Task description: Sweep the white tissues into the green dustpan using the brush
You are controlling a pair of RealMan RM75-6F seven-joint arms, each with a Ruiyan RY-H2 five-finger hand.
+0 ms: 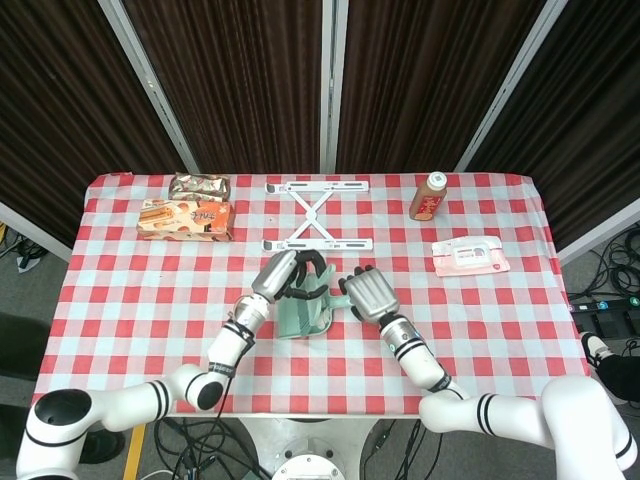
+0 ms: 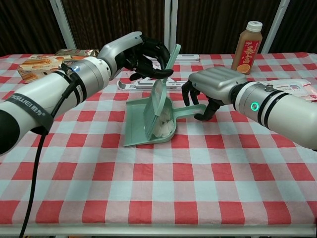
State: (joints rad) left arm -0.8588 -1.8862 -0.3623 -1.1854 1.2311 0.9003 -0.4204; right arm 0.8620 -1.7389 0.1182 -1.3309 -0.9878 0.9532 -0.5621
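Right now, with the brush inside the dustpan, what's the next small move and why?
Probably lift the brush straight up out of the green dustpan. The white tissues already lie inside the pan behind the brush head. The left robot hand holds the brush; the right robot hand holds the pan's handle. No tissue shows on the cloth nearby.

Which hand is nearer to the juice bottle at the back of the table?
Right. The right hand holds the dustpan handle, below-left of the bottle; the left hand grips the brush farther left.
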